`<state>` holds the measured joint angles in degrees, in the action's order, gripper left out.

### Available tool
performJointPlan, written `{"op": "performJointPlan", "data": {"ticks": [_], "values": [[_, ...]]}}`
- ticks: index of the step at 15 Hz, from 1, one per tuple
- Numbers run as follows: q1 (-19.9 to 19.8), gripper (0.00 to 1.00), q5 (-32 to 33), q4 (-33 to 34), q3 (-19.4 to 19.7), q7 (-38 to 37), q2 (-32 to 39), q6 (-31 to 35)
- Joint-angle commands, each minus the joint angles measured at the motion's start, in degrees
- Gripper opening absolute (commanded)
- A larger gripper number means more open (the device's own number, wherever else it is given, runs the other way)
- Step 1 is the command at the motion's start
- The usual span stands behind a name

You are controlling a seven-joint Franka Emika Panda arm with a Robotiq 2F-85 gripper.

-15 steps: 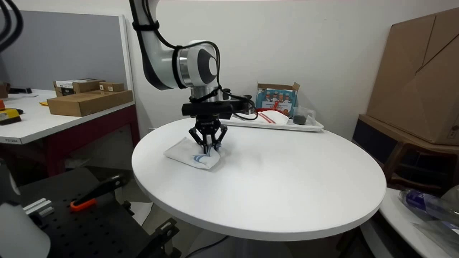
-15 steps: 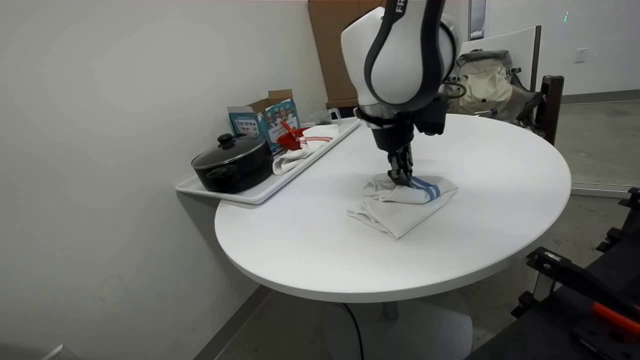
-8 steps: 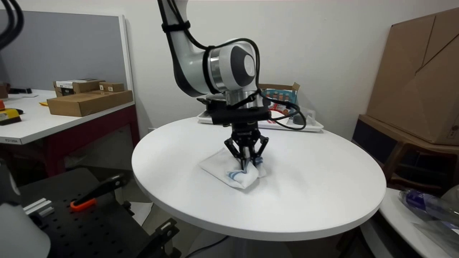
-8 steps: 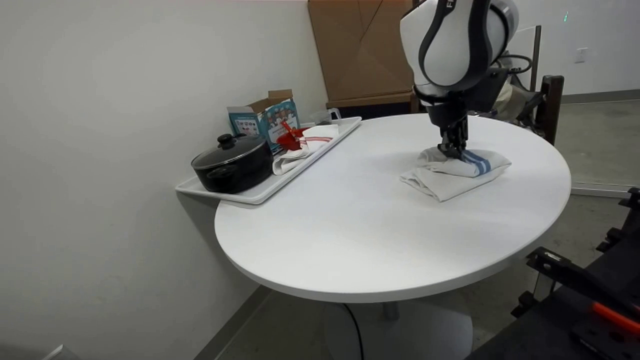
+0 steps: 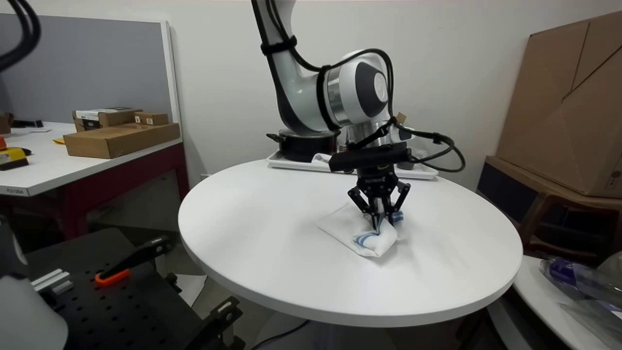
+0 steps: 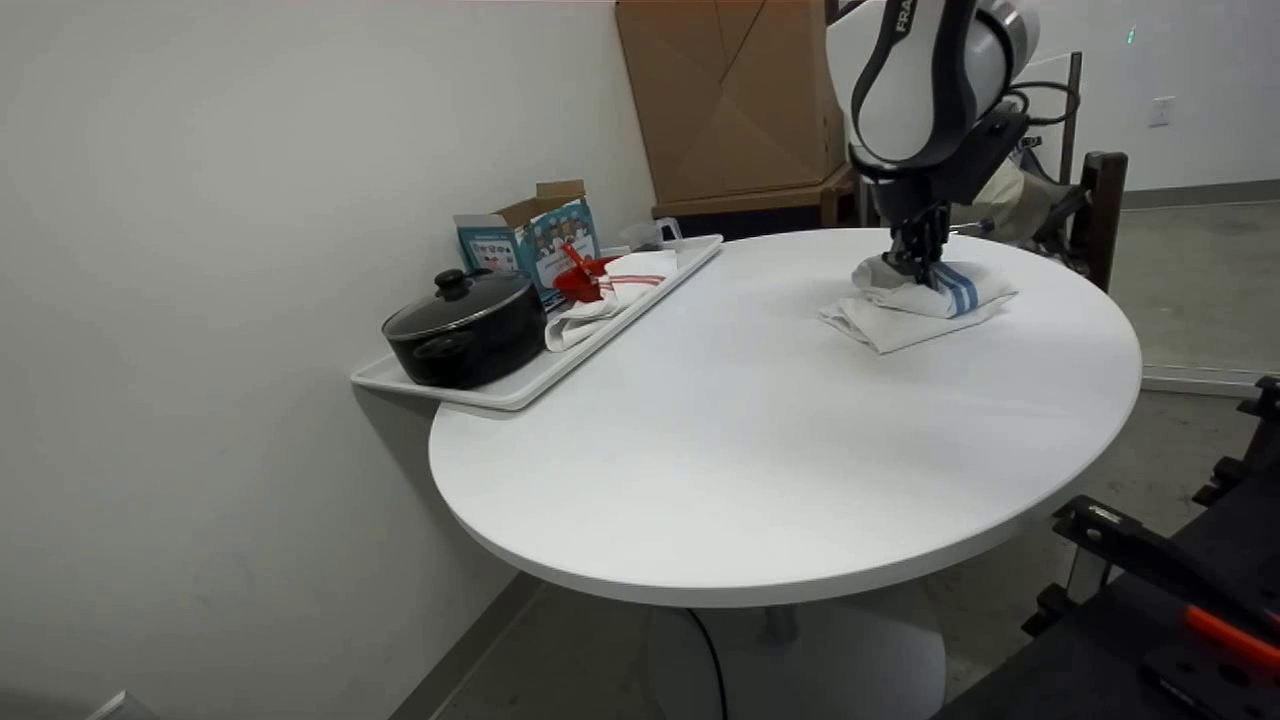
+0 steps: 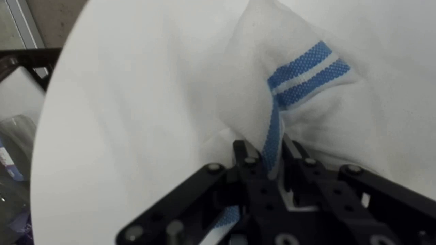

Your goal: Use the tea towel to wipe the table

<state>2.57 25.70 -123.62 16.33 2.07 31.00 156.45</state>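
A white tea towel with blue stripes lies folded on the round white table (image 5: 272, 272). It shows in both exterior views (image 5: 342, 228) (image 6: 885, 328) and fills much of the wrist view (image 7: 245, 68). My gripper (image 5: 381, 223) points down at the towel and is shut on a bunched, striped fold of it. In the wrist view the fold stands between the fingertips of my gripper (image 7: 264, 148). The rest of the towel lies in rumpled folds on the table around the fingers. The part of the towel under the gripper is hidden.
A white tray (image 6: 555, 372) stands at the table's edge by the wall. It holds a black lidded pot (image 6: 465, 335), a blue box (image 6: 565, 240), a red item (image 6: 580, 280), a red-striped towel (image 6: 640, 268) and a clear cup (image 6: 643, 236). Large cardboard boxes (image 5: 568, 107) stand beyond the table.
My gripper has dragged the towel across the table, rightward in both exterior views, keeping its hold. The pot on the tray has come into sight from behind the arm in the first exterior view.
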Motion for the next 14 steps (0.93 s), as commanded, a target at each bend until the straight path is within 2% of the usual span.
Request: {"op": "performJointPlan", "data": {"ticks": [1,8,14], "values": [[3.13,0.05,1.36,1.88,-3.62,-0.97,2.79,2.87],[8.58,0.05,0.94,-1.18,-13.1,3.98,1.64,7.29],[8.51,0.05,-2.62,-2.99,-24.47,10.3,0.26,9.24]]}}
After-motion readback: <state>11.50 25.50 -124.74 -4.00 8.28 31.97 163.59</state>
